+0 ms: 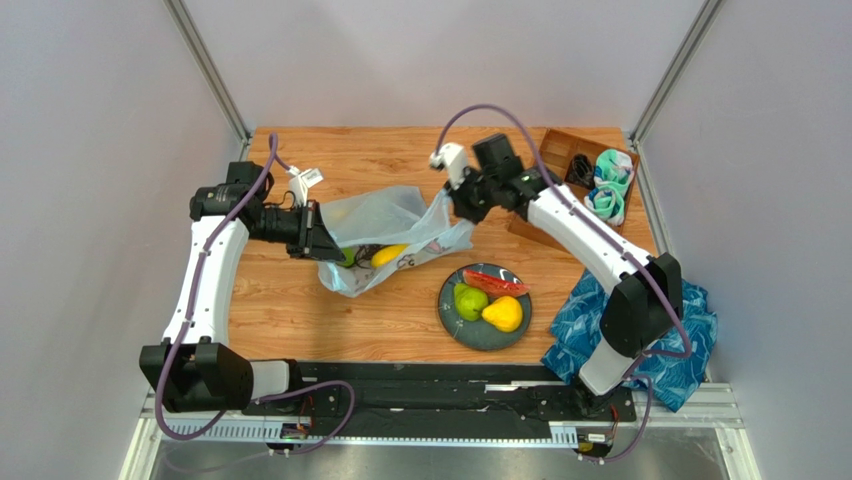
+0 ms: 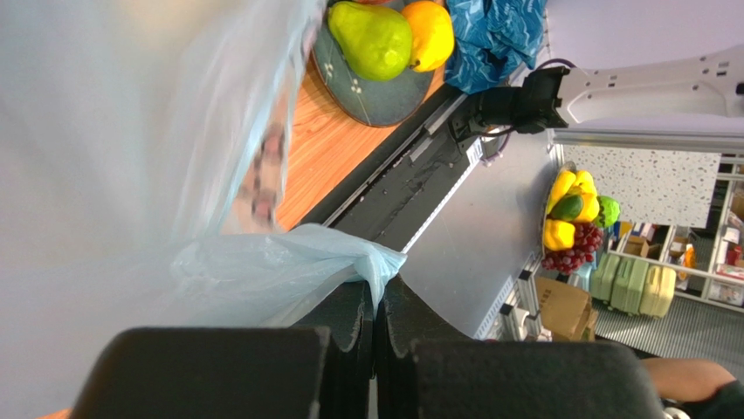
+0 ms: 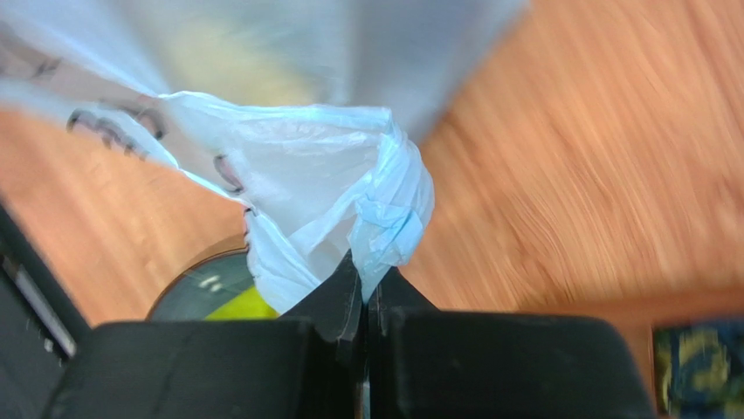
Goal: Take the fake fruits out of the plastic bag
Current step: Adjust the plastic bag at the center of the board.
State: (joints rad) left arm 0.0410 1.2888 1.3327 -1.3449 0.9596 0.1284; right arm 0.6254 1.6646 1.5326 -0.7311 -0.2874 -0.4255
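The pale blue plastic bag (image 1: pixel 385 232) hangs stretched between both grippers above the table. My left gripper (image 1: pixel 318 232) is shut on its left edge (image 2: pixel 288 262). My right gripper (image 1: pixel 462 200) is shut on its right handle (image 3: pixel 384 201). A yellow fruit (image 1: pixel 388 255) and a green fruit (image 1: pixel 348 256) show through the bag's low part. A green pear (image 1: pixel 468 300), a yellow fruit (image 1: pixel 503 314) and a red watermelon slice (image 1: pixel 494 283) lie on the dark plate (image 1: pixel 452 325). The pear (image 2: pixel 371 37) and the yellow fruit (image 2: pixel 428 33) also show in the left wrist view.
A wooden tray (image 1: pixel 556 150) at the back right holds rolled socks (image 1: pixel 610 186) and a dark item. A blue patterned cloth (image 1: pixel 690 350) lies at the front right by the right arm's base. A white tag (image 1: pixel 308 178) lies behind the left gripper.
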